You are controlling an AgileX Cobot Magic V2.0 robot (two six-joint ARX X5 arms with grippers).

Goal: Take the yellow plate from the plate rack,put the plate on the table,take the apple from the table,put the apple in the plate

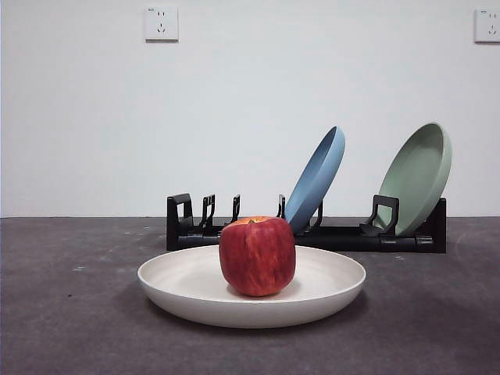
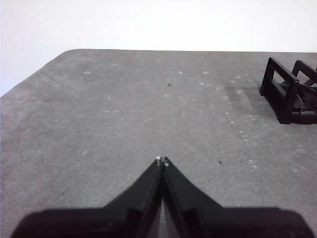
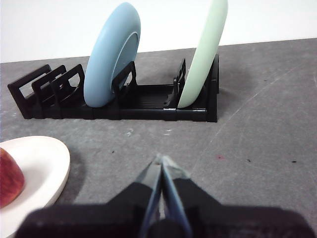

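The cream yellow plate (image 1: 328, 285) lies flat on the dark grey table (image 1: 70, 312) in front of the black plate rack (image 1: 344, 237). The red apple (image 1: 257, 255) stands upright in the middle of the plate. The right wrist view shows the plate's edge (image 3: 42, 163) and part of the apple (image 3: 9, 176) beside it, with the rack (image 3: 143, 99) beyond. My right gripper (image 3: 161, 159) is shut and empty above the table, apart from the plate. My left gripper (image 2: 162, 160) is shut and empty over bare table, with one end of the rack (image 2: 290, 94) off to the side.
A blue plate (image 1: 316, 178) and a pale green plate (image 1: 420, 176) lean in the rack; both show in the right wrist view, blue plate (image 3: 110, 62) and green plate (image 3: 205, 54). A white wall with sockets (image 1: 161, 23) stands behind. The table's edge (image 2: 29, 74) is well away from my left gripper.
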